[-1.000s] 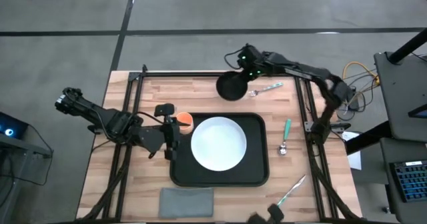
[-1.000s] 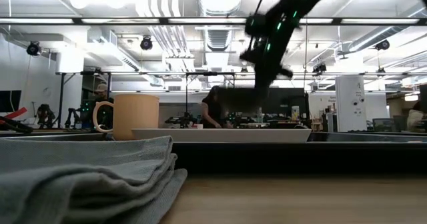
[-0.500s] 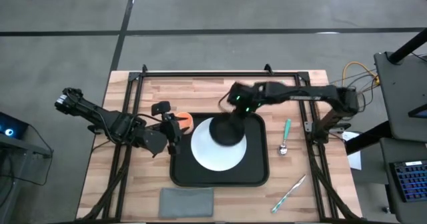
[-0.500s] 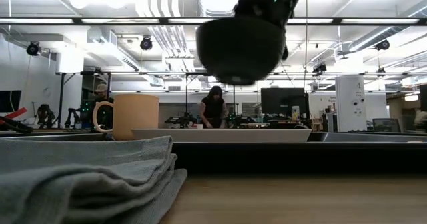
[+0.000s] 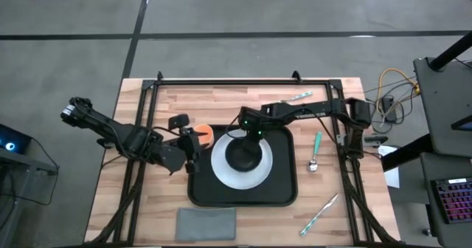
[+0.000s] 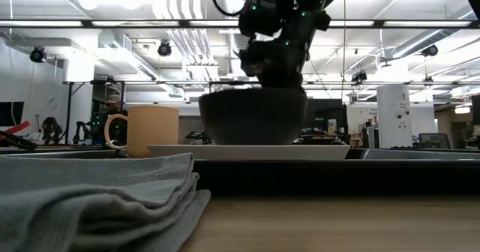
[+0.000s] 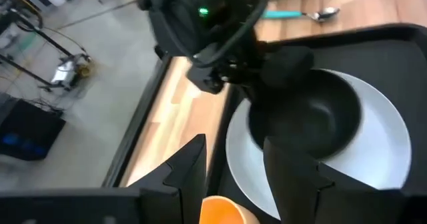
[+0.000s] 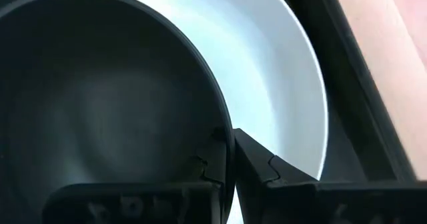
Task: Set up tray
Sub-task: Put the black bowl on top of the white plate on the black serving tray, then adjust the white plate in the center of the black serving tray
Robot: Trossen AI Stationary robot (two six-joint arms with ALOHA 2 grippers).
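The black tray (image 5: 284, 193) lies mid-table with the white plate (image 5: 259, 176) on it. The black bowl (image 5: 243, 154) stands on the plate (image 6: 322, 151); its base meets the plate in the low view, bowl (image 6: 253, 118). My right gripper (image 5: 248, 128) reaches in from the far right and is shut on the bowl. An orange mug (image 5: 203, 133) stands at the tray's far-left corner. My left gripper (image 5: 195, 142) is open beside it, and the mug (image 7: 222, 212) shows between its fingers; I cannot tell whether they touch. My right gripper pinches the bowl's far rim (image 8: 225, 141), one finger (image 8: 208, 165) inside the bowl and one (image 8: 261, 168) outside. The fingers come from above, slanting in from the far side. The bowl sits upright with its base on the plate.
A teal-handled spoon (image 5: 315, 149) lies right of the tray. Another utensil (image 5: 296, 98) lies by the far edge and a third (image 5: 320, 212) at the near right. A folded grey cloth (image 5: 206, 221) rests at the near edge, cloth (image 6: 97, 199).
My right gripper has carried the bowl from the table's far edge toward the near side, over the tray, and down until it stands on the plate, staying shut on its rim. The left arm has kept still.
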